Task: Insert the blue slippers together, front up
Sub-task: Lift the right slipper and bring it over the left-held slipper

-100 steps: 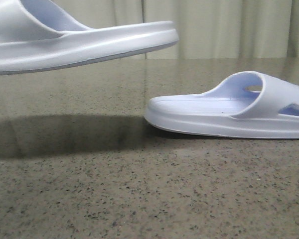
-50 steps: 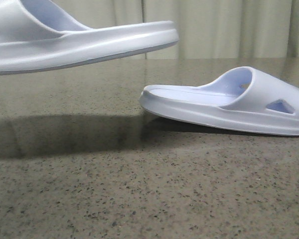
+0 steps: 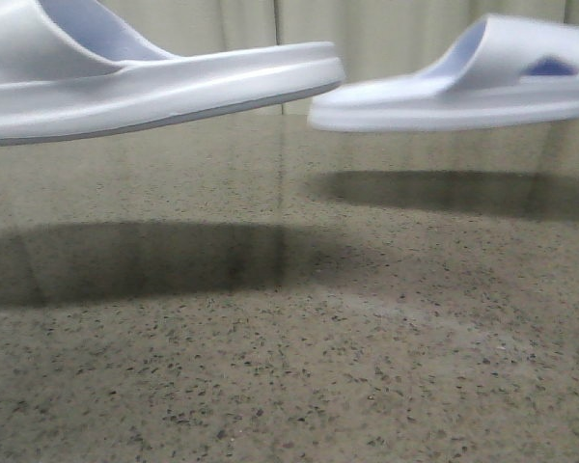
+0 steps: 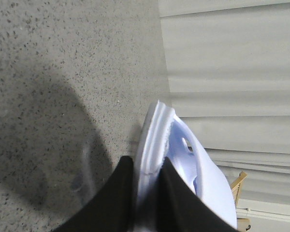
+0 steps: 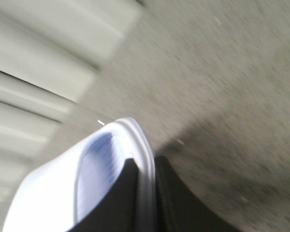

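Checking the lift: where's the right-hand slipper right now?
In the front view, the right slipper is in the air at upper right, clear of the table, heel end close to the left slipper. The right gripper is clamped on its sole edge.

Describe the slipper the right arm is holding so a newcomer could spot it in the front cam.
Start at the speckled stone table in the front view and look above its far right part. There a pale blue-white slipper hangs in the air over its own shadow. Unlike the larger, nearer slipper at upper left, it shows a triangular strap cut-out and looks motion-blurred.
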